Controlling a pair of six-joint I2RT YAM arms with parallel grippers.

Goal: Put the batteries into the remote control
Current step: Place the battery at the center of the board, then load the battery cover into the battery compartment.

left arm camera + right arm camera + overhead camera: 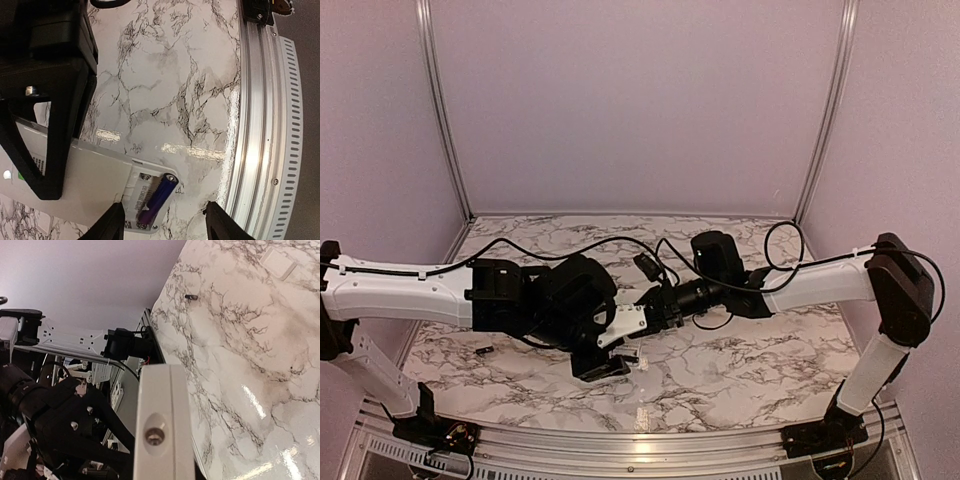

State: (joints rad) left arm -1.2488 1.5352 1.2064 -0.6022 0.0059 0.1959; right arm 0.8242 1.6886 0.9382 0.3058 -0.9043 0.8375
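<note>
Above the middle of the marbled bench, the remote control is held with its plain white back up and its compartment uncovered. One battery lies seated in a slot there. The right claw is clamped on the remote's body, with one black finger lying across the white back. The left claw is spread wide, its fingertips on either side of the compartment end, gripping nothing. A second battery lies loose on the bench, well off to the left and apart from both arms. A small flat white rectangle also rests on the marble.
</note>
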